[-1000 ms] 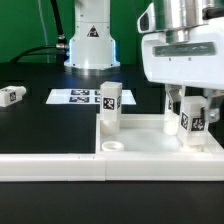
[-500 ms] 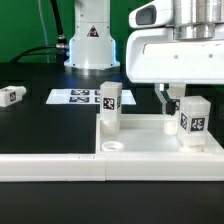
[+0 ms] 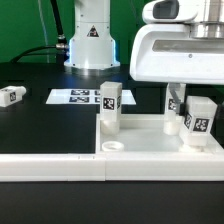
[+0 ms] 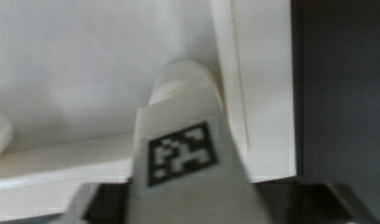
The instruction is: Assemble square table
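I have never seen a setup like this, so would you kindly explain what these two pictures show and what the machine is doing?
It is one robot arm putting a small square table together. The wider picture comes from a camera standing off the arm. The close-up comes from a camera on its wrist, looking along the tool. On the black work surface lies the white square top, with two legs standing upright at its far corners. A spare leg lies on its side at the exterior view's left, and the flat marker board lies behind the top. The tool's two dark fingers stand on either side of a third leg at one of the top's near corners. Whether they pinch it yet, the pictures do not settle.
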Tool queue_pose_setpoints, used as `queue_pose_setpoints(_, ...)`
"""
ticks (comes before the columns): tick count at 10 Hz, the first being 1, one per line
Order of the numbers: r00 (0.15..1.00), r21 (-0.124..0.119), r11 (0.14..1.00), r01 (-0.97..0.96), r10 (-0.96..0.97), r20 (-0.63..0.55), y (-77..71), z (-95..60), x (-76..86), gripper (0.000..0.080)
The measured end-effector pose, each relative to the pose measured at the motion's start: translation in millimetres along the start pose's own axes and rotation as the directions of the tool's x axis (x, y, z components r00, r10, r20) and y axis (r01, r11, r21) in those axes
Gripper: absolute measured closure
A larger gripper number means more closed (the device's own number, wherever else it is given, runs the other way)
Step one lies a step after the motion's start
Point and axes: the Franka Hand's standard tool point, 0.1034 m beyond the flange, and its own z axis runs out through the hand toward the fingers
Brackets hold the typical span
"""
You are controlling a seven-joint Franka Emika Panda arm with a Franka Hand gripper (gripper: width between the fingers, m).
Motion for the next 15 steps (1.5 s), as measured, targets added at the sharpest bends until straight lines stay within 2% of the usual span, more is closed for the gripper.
queue_pose_setpoints(1, 0.998, -0.001, 0.998, -0.070, 0.070, 0.001, 0.9, 0.3, -0.2, 0.0506)
queue_pose_setpoints(2, 0.987, 0.000, 0.987, -0.162, 0.162, 0.000, 2.2, 0.4, 0.4, 0.0506)
queue_pose_setpoints(3, 0.951, 0.007, 0.951, -0.309, 0.309, -0.007, 4.8, 0.4, 2.4, 0.0506)
queue_pose_setpoints(4, 0.892, 0.004, 0.892, -0.452, 0.452, -0.014, 5.6, 1.6, -0.6, 0.0506)
queue_pose_setpoints(6, 0.722, 0.016, 0.722, -0.691, 0.691, 0.002, 9.5, 2.2, -1.3, 0.0506)
queue_pose_setpoints(8, 0.453, 0.025, 0.452, -0.892, 0.890, 0.058, 12.5, 3.0, -1.7, 0.0506)
queue_pose_setpoints(9, 0.336, 0.021, 0.336, -0.942, 0.939, 0.076, 12.7, 3.1, -2.4, 0.0506)
queue_pose_setpoints(10, 0.268, 0.019, 0.267, -0.964, 0.959, 0.090, 13.7, 2.9, -3.4, 0.0506)
queue_pose_setpoints(11, 0.218, 0.013, 0.218, -0.976, 0.972, 0.091, 12.2, 3.6, -4.4, 0.0429)
queue_pose_setpoints(12, 0.249, 0.015, 0.248, -0.969, 0.964, 0.090, 12.2, 3.8, -4.6, 0.0294)
queue_pose_setpoints(13, 0.301, 0.014, 0.301, -0.954, 0.949, 0.089, 11.4, 3.2, -5.6, 0.0294)
queue_pose_setpoints(14, 0.417, -0.018, 0.420, -0.907, 0.904, 0.091, 7.5, 0.6, -10.8, 0.0181)
queue_pose_setpoints(15, 0.583, 0.001, 0.585, -0.811, 0.808, 0.082, 4.3, -1.9, -7.9, 0.0159)
